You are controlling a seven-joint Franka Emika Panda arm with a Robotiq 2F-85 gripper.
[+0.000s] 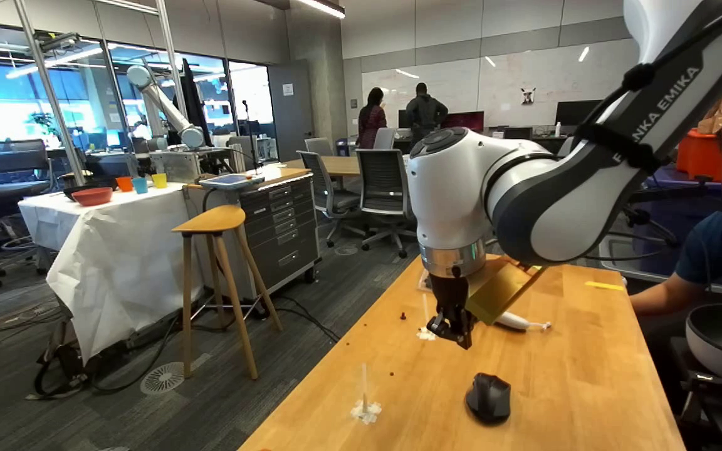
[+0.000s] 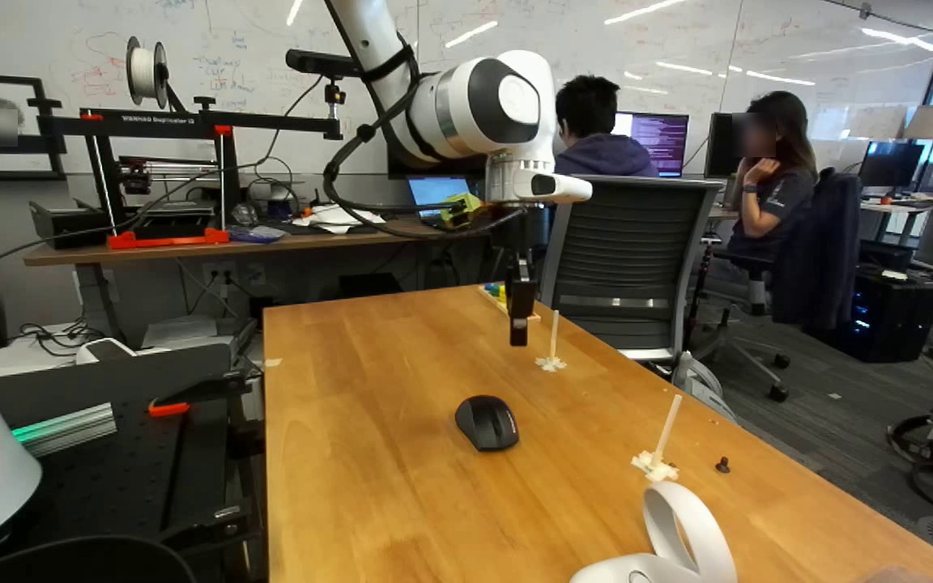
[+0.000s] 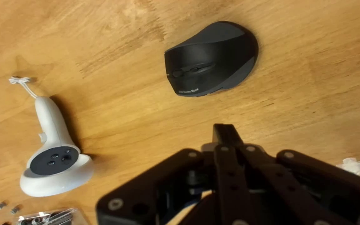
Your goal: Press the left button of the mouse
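Observation:
The black mouse (image 3: pixel 217 59) lies on the wooden table and shows in both exterior views (image 1: pixel 489 399) (image 2: pixel 487 423). In the wrist view its front points left, with the scroll wheel in the middle. Its left button (image 3: pixel 184 83) is the lower front half, by the small white lettering. My gripper (image 3: pixel 225 126) is shut with its fingertips together and nothing between them. In the wrist view the tips are below the mouse, apart from it. In both exterior views the gripper (image 1: pixel 463 341) (image 2: pixel 519 336) hangs above the table, pointing down, not touching the mouse.
A white handheld controller (image 3: pixel 55 140) lies on the table, left in the wrist view. Thin upright sticks on white taped bases (image 1: pixel 366 410) (image 2: pixel 655 465) stand along one table edge. A clear box of small parts (image 3: pixel 52 218) is nearby. A person (image 1: pixel 718 250) sits beside the table.

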